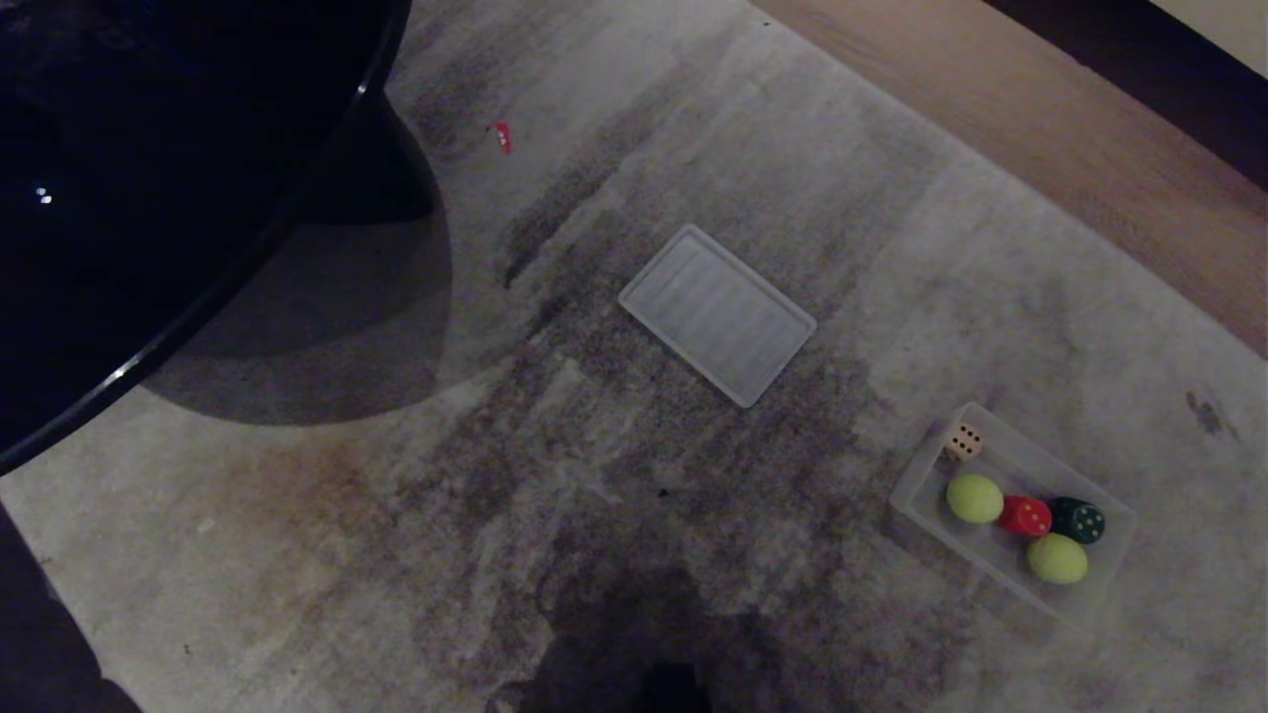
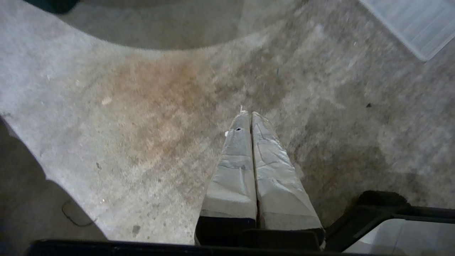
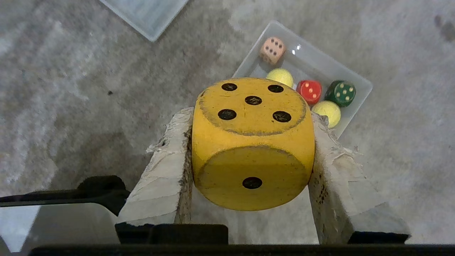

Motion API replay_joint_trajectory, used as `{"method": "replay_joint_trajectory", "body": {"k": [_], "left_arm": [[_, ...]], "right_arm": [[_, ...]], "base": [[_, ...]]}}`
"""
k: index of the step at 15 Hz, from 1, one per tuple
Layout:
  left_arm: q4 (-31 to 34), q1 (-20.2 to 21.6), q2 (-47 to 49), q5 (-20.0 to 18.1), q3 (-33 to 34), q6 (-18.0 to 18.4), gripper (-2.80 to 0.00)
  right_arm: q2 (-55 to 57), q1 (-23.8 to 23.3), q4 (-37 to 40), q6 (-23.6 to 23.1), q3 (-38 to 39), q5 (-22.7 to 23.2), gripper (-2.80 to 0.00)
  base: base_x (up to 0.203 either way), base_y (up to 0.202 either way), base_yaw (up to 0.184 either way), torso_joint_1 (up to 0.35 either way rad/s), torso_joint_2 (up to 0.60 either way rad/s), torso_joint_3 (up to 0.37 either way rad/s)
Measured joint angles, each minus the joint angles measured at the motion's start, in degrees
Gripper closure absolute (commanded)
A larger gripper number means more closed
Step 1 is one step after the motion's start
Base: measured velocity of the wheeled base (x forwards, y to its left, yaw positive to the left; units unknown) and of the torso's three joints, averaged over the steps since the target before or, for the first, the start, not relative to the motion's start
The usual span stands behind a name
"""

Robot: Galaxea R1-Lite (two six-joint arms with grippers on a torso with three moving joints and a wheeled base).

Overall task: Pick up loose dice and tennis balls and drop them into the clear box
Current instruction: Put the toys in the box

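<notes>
**A:** what's on the stained grey carpet point(image 1: 297, 555)?

**B:** flat ribbed clear lid point(image 1: 717, 314) mid-floor; shallow clear plastic box point(image 1: 916, 492) near right with two fuzzy yellow-green tennis balls point(image 1: 975, 497), plus red point(image 1: 1025, 516), dark green point(image 1: 1078, 520) and beige dice point(image 1: 963, 442) inside.

**A:** grippers?

**B:** right gripper point(image 3: 249, 113) is clamped on the yellow die with dark pips point(image 3: 253, 142), above the carpet. Left gripper point(image 2: 249, 114) pressed together, empty.

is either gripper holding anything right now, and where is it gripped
The right gripper clamps the yellow die by two opposite side faces. The left gripper is shut and empty.
</notes>
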Motion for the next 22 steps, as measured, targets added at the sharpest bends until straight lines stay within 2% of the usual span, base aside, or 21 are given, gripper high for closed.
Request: {"method": "replay_joint_trajectory", "body": {"k": [7, 10, 15, 19, 22], "left_arm": [[0.0, 0.0, 0.0, 0.0, 0.0, 0.0, 0.00], [0.0, 0.0, 0.0, 0.3, 0.0, -0.7, 0.00], [0.0, 0.0, 0.0, 0.4, 0.0, -1.3, 0.00], [0.0, 0.0, 0.0, 0.4, 0.0, -1.3, 0.00], [0.0, 0.0, 0.0, 0.4, 0.0, -1.3, 0.00]], "right_arm": [[0.0, 0.0, 0.0, -0.1, 0.0, 0.1, 0.00], [0.0, 0.0, 0.2, -1.9, -0.1, 0.9, 0.00], [1.9, -0.3, 2.6, -1.5, -3.3, -1.3, 0.00], [15.5, -0.9, 2.9, -0.4, -11.3, -4.1, 0.00], [30.9, -2.3, -2.3, 1.6, -15.0, -5.1, 0.00]], "base": [[0.000, 0.000, 0.000, 0.001, 0.00, -0.184], [0.000, 0.000, 0.000, 0.003, 0.00, -0.039], [0.000, 0.000, 0.000, 0.000, 0.00, 0.000], [0.000, 0.000, 0.000, 0.000, 0.00, 0.000], [0.000, 0.000, 0.000, 0.000, 0.00, 0.000]]}}
